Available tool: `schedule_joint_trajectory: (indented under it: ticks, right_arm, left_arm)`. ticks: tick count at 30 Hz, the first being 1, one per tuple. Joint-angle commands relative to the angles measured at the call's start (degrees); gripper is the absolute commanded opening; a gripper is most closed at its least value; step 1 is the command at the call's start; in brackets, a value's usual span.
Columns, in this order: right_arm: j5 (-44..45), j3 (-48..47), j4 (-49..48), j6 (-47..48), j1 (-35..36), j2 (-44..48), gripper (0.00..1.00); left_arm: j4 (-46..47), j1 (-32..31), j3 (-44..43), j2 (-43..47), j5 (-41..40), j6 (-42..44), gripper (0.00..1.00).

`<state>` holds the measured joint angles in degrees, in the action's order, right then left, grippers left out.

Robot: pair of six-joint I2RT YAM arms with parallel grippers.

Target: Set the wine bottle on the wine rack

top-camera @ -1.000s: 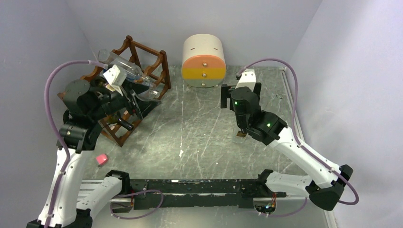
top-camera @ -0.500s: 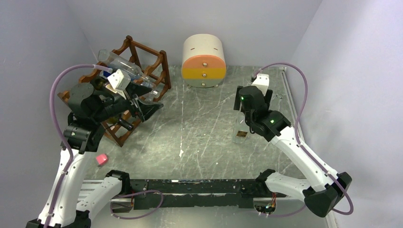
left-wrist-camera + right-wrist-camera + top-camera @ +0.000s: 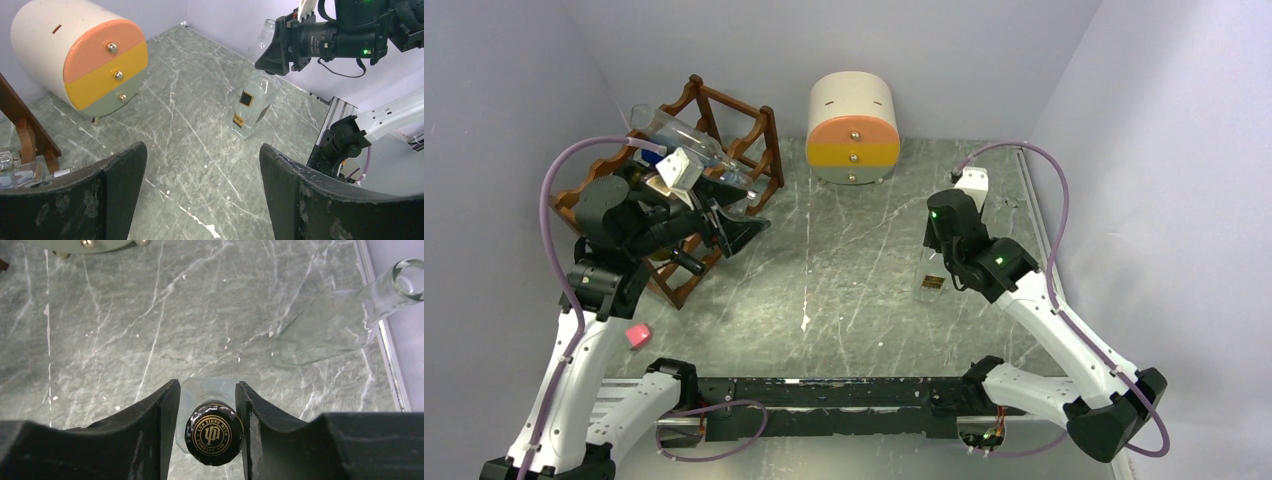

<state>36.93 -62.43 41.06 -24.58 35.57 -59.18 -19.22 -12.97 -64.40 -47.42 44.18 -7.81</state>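
A: Item 1, your counter: grey marbled slab, carrying all that follows. Item 2, the wine rack: open reddish-brown wooden frame in the far left corner, set at an angle to the walls.

B: Item 3 for you, drawer box: cream rounded shell with orange, yellow and pale green fronts, a knob on each. It sits at the far middle, well apart from the wine rack.

A: Item 4, your left hand: poised just in front of the wine rack, fingers spread wide, nothing between them. Its wrist view looks across the counter to the wine bottle.

B: Item 5, your right hand: directly above the wine bottle, one finger on each side of the black cap, close against the glass. Whether they press on it you cannot tell.

A: Item 6, that wine bottle: clear glass, dark label, upright on the counter right of centre, well apart from the wine rack.

B: Item 7, racked bottle: clear, lying across the top tier of the wine rack. Item 8, uncapped bottle: clear, standing just beside the wine bottle, toward the counter's right edge.

A: Item 9, pink block: small, on the near left of the counter, near the front corner of the wine rack.
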Motion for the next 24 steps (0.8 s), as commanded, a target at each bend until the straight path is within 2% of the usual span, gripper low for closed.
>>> schedule_joint_trajectory:
  ticks: [1, 4, 6, 11, 17, 21, 24]
  right_arm:
    - [-2.2, 1.3, 1.7, -0.9, -0.2, 0.9, 0.46]
    - [-4.2, 1.5, 1.8, -0.1, -0.2, 0.6, 0.40]
    - [-5.5, 1.5, 1.4, 1.0, -0.1, 0.4, 0.32]
    - [-10.6, 1.5, -3.0, 4.1, -0.2, 0.3, 0.00]
    - [-22.9, 2.2, -13.9, 5.4, -0.3, 0.4, 0.00]
    - [-30.8, 1.7, -21.4, 4.0, -0.2, -1.2, 0.00]
    - [-35.6, 0.9, -25.2, 2.7, -0.2, -3.0, 0.00]
  left_arm:
    - [4.1, -0.4, 2.1, 0.5, 1.3, -1.5, 0.85]
    - [7.1, -0.5, 4.1, 1.5, 2.8, -2.6, 0.85]
    - [9.1, -0.5, 5.5, 2.0, 3.4, -3.7, 0.85]
    - [15.3, -0.5, 9.8, 2.0, 3.3, -9.8, 0.83]
    - [25.6, -1.0, 16.6, 1.8, 5.0, -14.8, 0.81]
    - [32.5, -2.9, 24.1, 3.5, 4.1, -9.8, 0.83]
    - [32.1, -4.6, 26.2, 3.1, 1.4, -5.5, 0.85]
